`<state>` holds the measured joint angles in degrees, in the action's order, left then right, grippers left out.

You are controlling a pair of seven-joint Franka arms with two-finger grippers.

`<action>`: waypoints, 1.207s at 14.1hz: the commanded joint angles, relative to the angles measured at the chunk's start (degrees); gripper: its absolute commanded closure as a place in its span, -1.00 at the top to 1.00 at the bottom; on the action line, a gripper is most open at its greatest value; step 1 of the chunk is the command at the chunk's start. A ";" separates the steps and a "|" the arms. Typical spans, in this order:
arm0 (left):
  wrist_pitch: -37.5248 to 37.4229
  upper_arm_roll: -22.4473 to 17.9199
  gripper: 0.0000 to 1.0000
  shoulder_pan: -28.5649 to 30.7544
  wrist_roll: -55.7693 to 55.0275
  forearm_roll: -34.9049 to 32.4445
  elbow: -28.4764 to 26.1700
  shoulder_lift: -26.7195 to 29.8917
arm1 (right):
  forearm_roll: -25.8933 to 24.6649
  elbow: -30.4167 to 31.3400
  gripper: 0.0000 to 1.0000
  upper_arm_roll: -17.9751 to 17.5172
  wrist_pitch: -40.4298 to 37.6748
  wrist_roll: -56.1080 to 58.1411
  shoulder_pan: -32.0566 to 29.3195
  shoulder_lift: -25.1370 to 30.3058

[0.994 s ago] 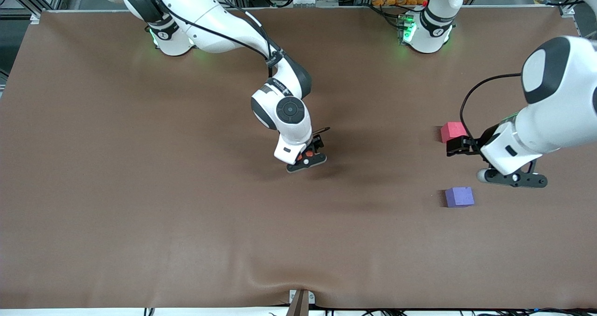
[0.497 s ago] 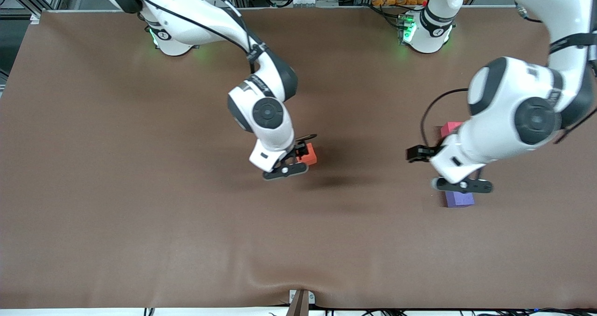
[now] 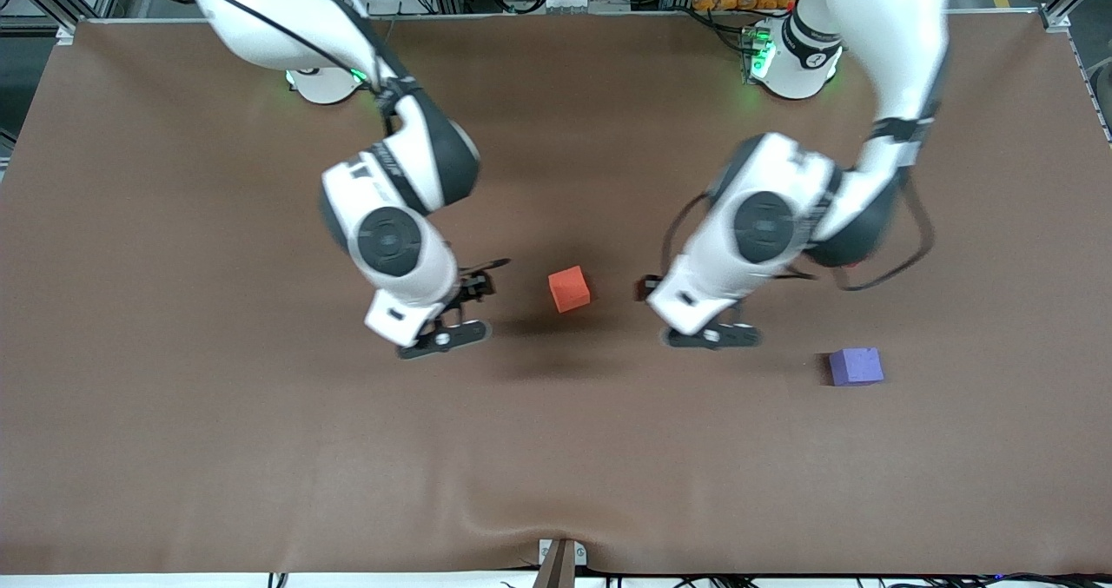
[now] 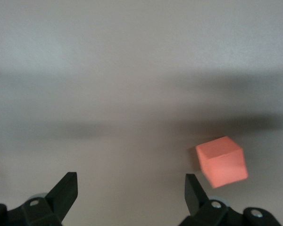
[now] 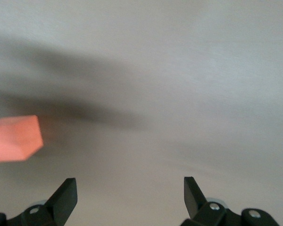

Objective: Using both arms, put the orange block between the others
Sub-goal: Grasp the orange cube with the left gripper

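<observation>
Orange block [image 3: 569, 289] released mid-frame on worktop [image 3: 174, 440]; right gripper [image 3: 452, 310] withdrew, left gripper [image 3: 691, 310] approached; both fingers wide open, empty. Handover pending.

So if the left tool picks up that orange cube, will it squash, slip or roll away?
The orange cube looks matte and foam-like, so it probably weighs little and gives slightly under a squeeze. Its dull surface should grip rather than slip. It sits flat on the brown table, so a push likely slides it, not rolls it.

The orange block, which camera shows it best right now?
The front view: the orange block sits whole on the table, between both arms. The left wrist view shows it whole but slightly blurred; the right wrist view cuts it off at the edge.
</observation>
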<state>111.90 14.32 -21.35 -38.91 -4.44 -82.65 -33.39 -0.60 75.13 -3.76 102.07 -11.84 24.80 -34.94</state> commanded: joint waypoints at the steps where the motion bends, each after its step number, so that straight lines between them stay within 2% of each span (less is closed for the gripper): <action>1: 4.71 -1.13 1.00 -4.84 -10.89 -3.47 1.00 -3.95 | -0.99 1.78 1.00 -0.99 -4.32 2.79 -3.26 3.38; 3: 9.28 -1.04 1.00 -6.42 -16.08 -3.21 1.00 -6.15 | -0.99 3.79 1.00 -0.99 -5.04 2.96 -4.75 5.75; 7: 10.70 -1.04 1.00 -8.62 -22.68 -3.03 1.00 -8.09 | -0.99 5.91 1.00 -0.99 -5.21 3.05 -6.69 7.69; 11: 19.22 -1.13 1.00 -11.52 -29.80 -3.30 1.00 -11.69 | -0.99 7.75 1.00 -0.99 -5.30 3.05 -8.89 9.71; 17: 19.85 -1.31 1.00 -12.66 -30.96 -3.73 1.00 -13.01 | -0.99 8.20 1.00 -0.99 -5.74 3.05 -9.24 10.42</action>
<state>131.49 13.60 -33.20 -68.20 -6.52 -82.60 -45.93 -0.63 80.82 -3.78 96.25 -9.15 16.57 -26.74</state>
